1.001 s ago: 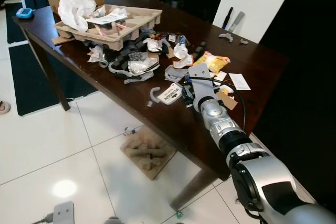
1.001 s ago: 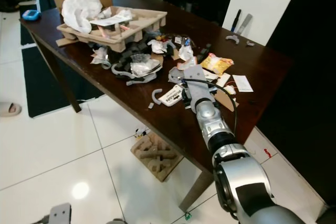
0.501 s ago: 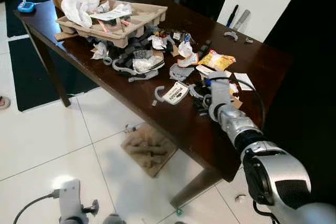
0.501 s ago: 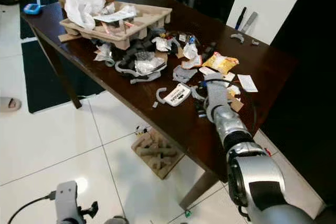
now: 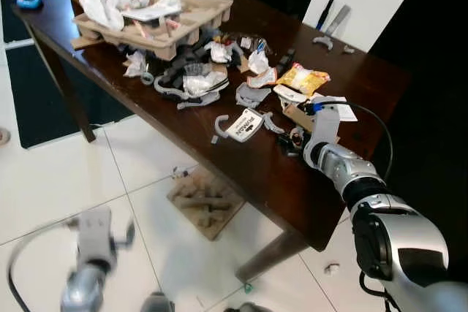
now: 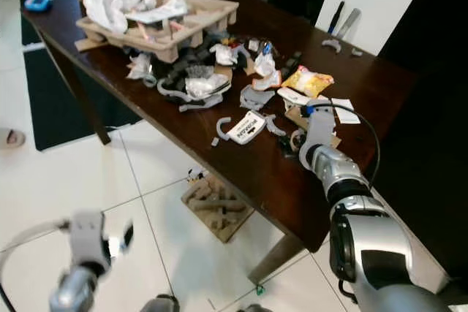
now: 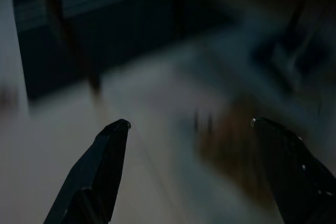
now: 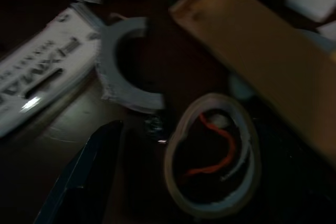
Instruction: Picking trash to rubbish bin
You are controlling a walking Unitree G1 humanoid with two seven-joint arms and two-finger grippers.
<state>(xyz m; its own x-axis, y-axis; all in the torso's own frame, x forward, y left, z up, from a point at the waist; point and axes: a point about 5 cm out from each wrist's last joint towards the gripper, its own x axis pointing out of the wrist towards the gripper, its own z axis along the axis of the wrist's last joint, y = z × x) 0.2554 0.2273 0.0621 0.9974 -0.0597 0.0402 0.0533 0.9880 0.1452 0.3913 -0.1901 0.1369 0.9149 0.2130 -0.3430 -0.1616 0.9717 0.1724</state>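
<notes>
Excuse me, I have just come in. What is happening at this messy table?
The robot is clearing trash from a dark wooden table littered with scraps. Its right gripper is down among the litter near the table's edge, close to a small tan ring with an orange thread inside, beside a brown cardboard piece. Nothing is visibly grasped yet. The left gripper hangs open low above the white floor.
</notes>
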